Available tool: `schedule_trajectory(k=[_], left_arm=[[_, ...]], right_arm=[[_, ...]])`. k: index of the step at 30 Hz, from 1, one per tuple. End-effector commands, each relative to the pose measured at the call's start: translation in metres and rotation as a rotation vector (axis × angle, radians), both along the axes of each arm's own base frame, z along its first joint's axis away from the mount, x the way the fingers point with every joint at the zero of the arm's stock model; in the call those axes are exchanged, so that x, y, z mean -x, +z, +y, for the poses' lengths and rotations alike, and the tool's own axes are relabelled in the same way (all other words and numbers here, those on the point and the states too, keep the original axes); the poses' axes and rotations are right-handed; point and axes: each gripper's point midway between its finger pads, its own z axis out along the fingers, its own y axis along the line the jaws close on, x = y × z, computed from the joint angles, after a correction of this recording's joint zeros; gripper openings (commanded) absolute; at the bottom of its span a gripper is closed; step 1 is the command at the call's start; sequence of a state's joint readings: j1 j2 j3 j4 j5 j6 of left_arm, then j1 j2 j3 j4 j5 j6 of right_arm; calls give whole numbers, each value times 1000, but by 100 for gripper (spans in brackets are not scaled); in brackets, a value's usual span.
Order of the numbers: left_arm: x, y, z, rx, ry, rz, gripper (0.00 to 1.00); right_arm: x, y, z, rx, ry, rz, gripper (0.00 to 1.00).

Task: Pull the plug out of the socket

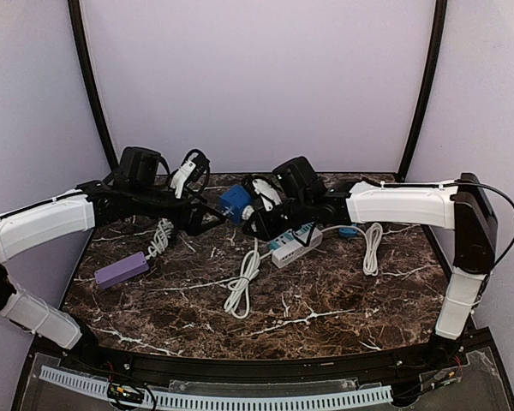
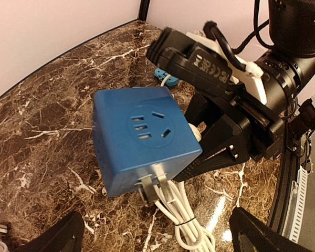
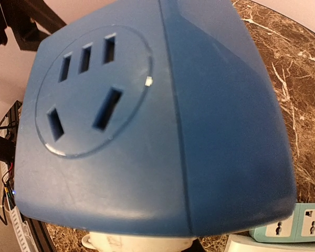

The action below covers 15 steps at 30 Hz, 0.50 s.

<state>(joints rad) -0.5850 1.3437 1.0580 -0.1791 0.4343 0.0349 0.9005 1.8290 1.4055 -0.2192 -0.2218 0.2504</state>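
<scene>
One bright blue cube, the socket [image 2: 142, 136], sits at the middle of it all; its corners are rounded, and the face turned to the left wrist camera carries a round recess with dark two-pin and three-pin slots. Its plug [image 3: 139, 242] shows only as a white body against the cube's edge nearest the right wrist camera; how deep it sits we cannot tell. We see the cube tilted and apparently raised off the dark marbled table [image 1: 325, 317], toward the back and middle, between the two arms; a tied bundle of white cord [image 2: 181, 220] lies on the table below it, with a bit of grey metal at the cube's lower edge.

Just right of the cube lies the teal power strip [image 1: 293, 244]; the purple power strip [image 1: 121, 270] lies well apart on the left; a coiled white cable [image 1: 240, 287] lies nearer us. The cord and the right arm's black wrist crowd the cube's underside and far side.

The right gripper [image 1: 259, 219] comes in from the cube's right, its fingers drawn close on the plug as far as we can judge; the tips are hidden behind the cube. The left gripper [image 2: 160, 233] stands with fingers [image 2: 63, 239] spread wide; the cube is just ahead of them, untouched.
</scene>
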Motion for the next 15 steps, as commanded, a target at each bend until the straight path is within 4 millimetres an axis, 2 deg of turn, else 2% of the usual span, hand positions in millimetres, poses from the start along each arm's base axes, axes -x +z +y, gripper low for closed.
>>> schedule_trajectory(k=[1,15], left_arm=[[0,-12,-7,-24,8,12,99],[-8,-15,-7,-8,65,28,99]], right_arm=[[-1,26,20,-92,8,6,0],[17,21,46,-55,79,-10,0]])
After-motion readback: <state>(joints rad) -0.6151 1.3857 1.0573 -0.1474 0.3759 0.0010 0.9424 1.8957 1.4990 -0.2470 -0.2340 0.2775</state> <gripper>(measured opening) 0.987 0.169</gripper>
